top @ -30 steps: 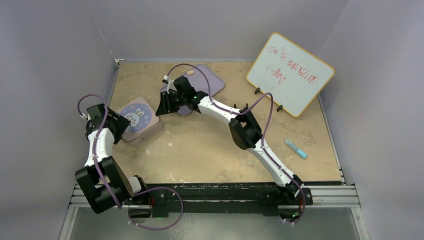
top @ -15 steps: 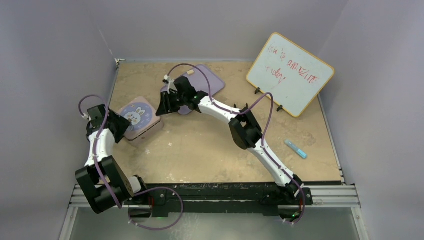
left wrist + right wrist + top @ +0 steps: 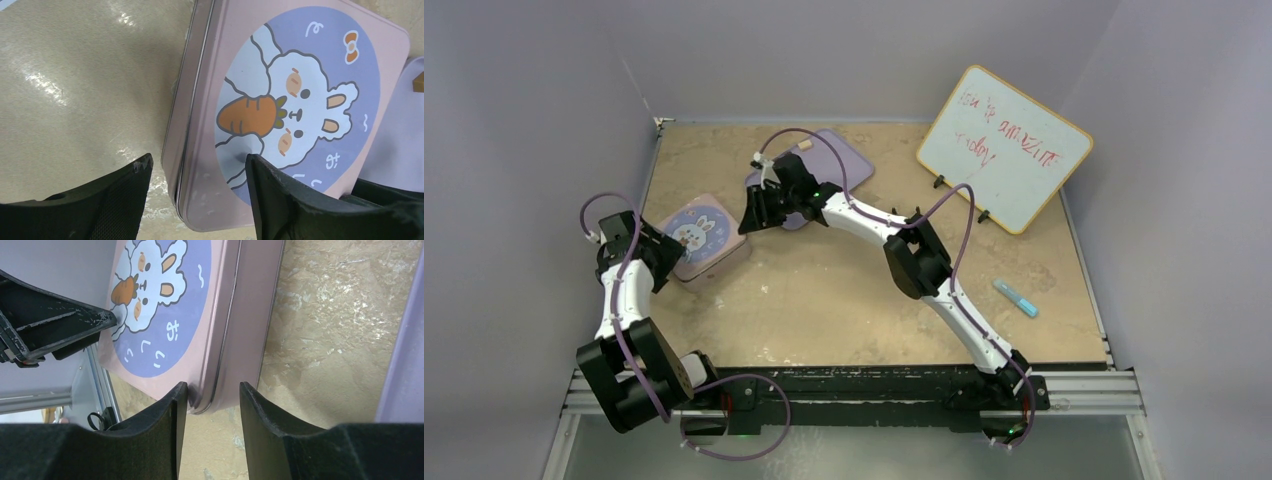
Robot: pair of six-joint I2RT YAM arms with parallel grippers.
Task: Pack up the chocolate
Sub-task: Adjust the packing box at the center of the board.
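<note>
A pink square tin [image 3: 701, 238] with a rabbit-and-carrot lid [image 3: 295, 105] sits shut at the table's left; its inside is hidden. My left gripper [image 3: 197, 162] is open at the tin's near-left corner, with one finger [image 3: 115, 200] beside the wall and the other finger [image 3: 280, 195] over the lid. My right gripper [image 3: 214, 387] is open, its tips on either side of the tin's [image 3: 240, 315] opposite corner. One caramel-brown chocolate [image 3: 805, 146] lies on the lilac tray [image 3: 849, 160]; it also shows at the edge as a brown lump [image 3: 419, 81].
A whiteboard [image 3: 1004, 148] with red writing leans on stands at the back right. A light blue marker [image 3: 1016, 297] lies on the right of the table. Grey walls close in on the left, the back and the right. The lilac tray's edge [image 3: 407, 355] runs beside my right gripper.
My left arm has shifted slightly at the tin's corner and its jaws narrowed, then widened again. The tin and the right arm have barely moved.
</note>
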